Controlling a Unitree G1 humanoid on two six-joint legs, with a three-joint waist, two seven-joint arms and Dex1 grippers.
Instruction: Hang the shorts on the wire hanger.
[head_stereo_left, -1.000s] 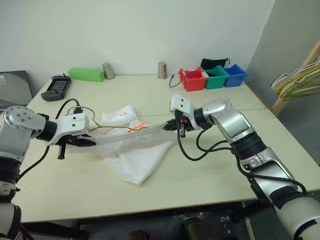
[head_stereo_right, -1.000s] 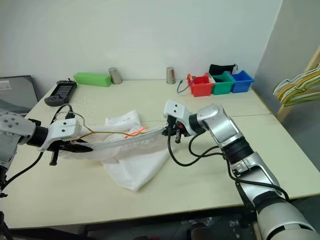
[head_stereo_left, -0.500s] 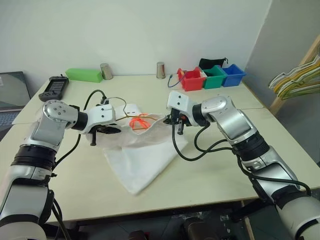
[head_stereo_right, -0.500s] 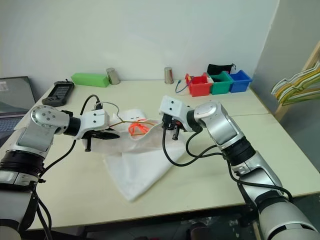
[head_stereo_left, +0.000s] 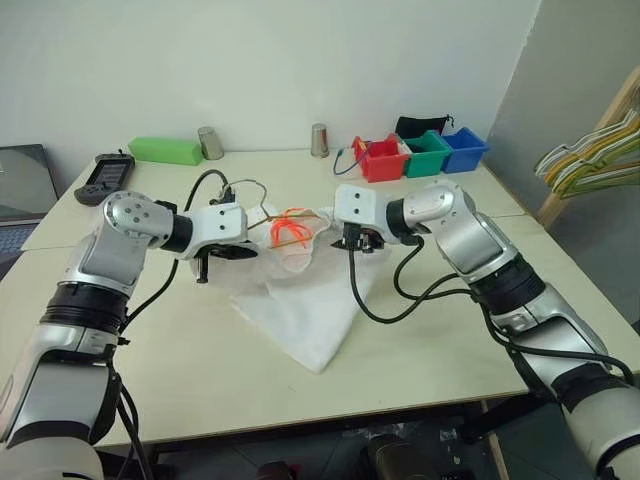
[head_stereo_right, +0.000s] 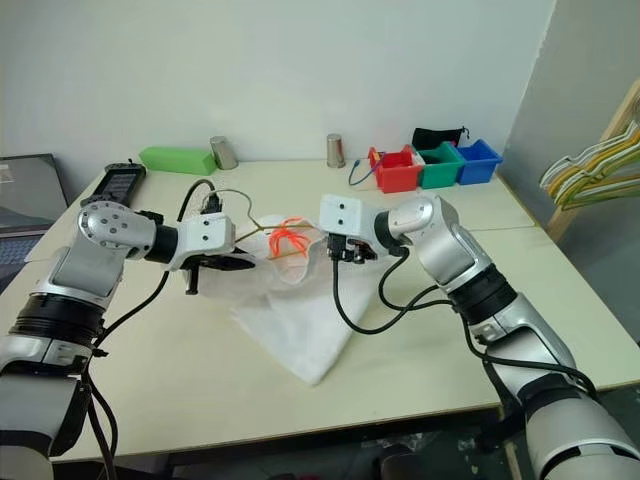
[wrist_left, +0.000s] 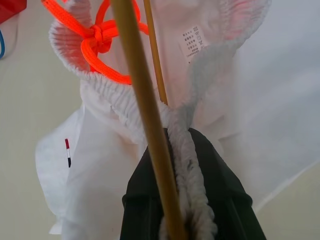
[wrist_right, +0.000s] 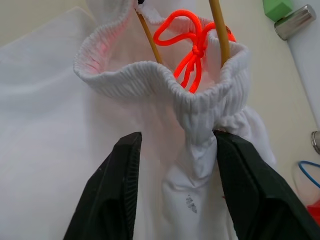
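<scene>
The white shorts (head_stereo_left: 305, 310) lie wrinkled on the table, their elastic waistband lifted, with an orange drawstring (head_stereo_left: 290, 228) knotted at it. The thin yellow-orange wire hanger (wrist_left: 141, 85) passes inside the waistband; two of its wires show in the right wrist view (wrist_right: 220, 30). My left gripper (head_stereo_left: 243, 253) is shut on the hanger wire and a bunch of waistband (wrist_left: 187, 165). My right gripper (head_stereo_left: 357, 245) is at the waistband's other side; its black fingers (wrist_right: 120, 190) stand apart, open, with gathered waistband fabric between them.
Red (head_stereo_left: 386, 160), green (head_stereo_left: 428, 155) and blue (head_stereo_left: 466, 150) bins stand at the back right. A green box (head_stereo_left: 172, 150), two metal cups (head_stereo_left: 211, 143), a black handset (head_stereo_left: 104, 177) and a laptop (head_stereo_left: 20, 185) sit at the back left. A bunch of hangers (head_stereo_left: 590, 160) hangs beyond the table's right edge.
My right gripper has opened and let go of the waistband. My left gripper has moved right with the hanger. The waistband, stretched between both grippers before, now hangs slack and bunched.
</scene>
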